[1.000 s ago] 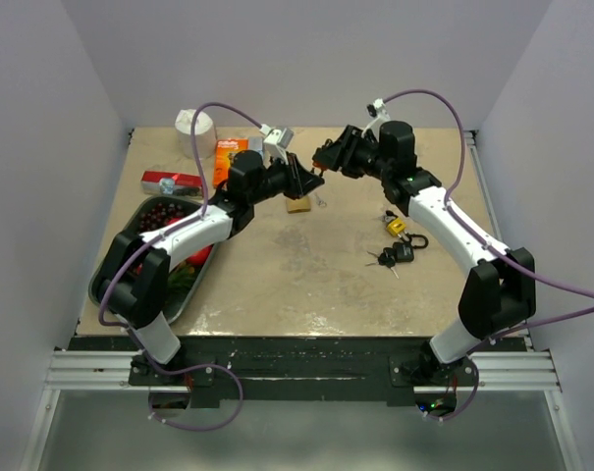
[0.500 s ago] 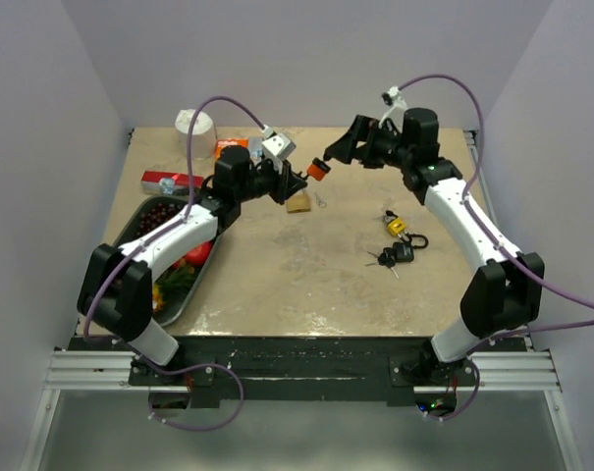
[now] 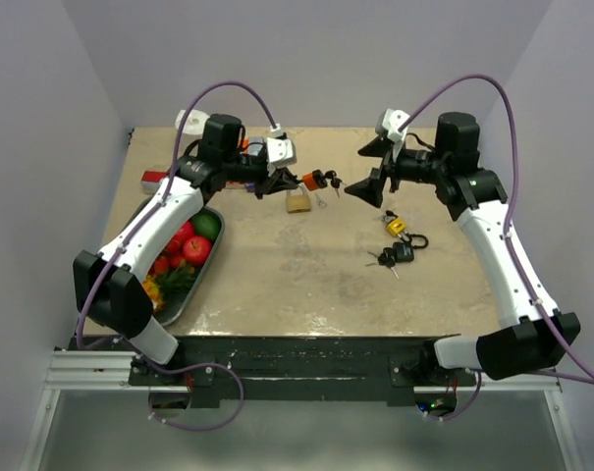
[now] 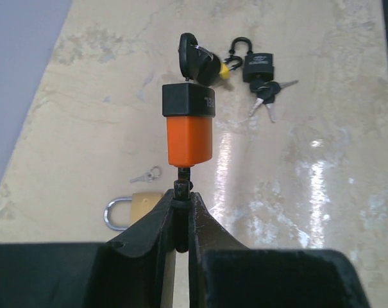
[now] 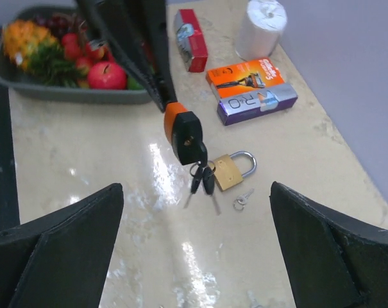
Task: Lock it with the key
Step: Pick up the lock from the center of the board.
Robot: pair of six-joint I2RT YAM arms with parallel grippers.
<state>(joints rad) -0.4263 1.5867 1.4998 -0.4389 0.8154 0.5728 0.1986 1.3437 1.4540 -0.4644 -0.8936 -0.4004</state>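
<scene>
My left gripper (image 4: 183, 192) is shut on the shackle of an orange padlock (image 4: 189, 131) with a black end, and holds it in the air over the back of the table. In the top view the padlock (image 3: 318, 178) sticks out to the right of the left gripper (image 3: 297, 180). A bunch of black-headed keys (image 5: 203, 176) hangs from the padlock's black end (image 5: 186, 138). One key head (image 4: 197, 61) juts out of that end. My right gripper (image 3: 361, 168) stands wide open a short way right of the keys, touching nothing.
A brass padlock (image 3: 297, 202) and a small loose key (image 5: 242, 200) lie below the held lock. A yellow padlock (image 3: 396, 226) and a black one with keys (image 3: 400, 253) lie to the right. A fruit tray (image 3: 130, 250), a razor box (image 5: 251, 90), a red box (image 5: 190, 38) and a white roll (image 5: 261, 29) stand at left.
The right gripper has opened wide, let go of the keys and drawn back to the right. The left arm has moved slightly up and to the left, still holding the orange padlock.
</scene>
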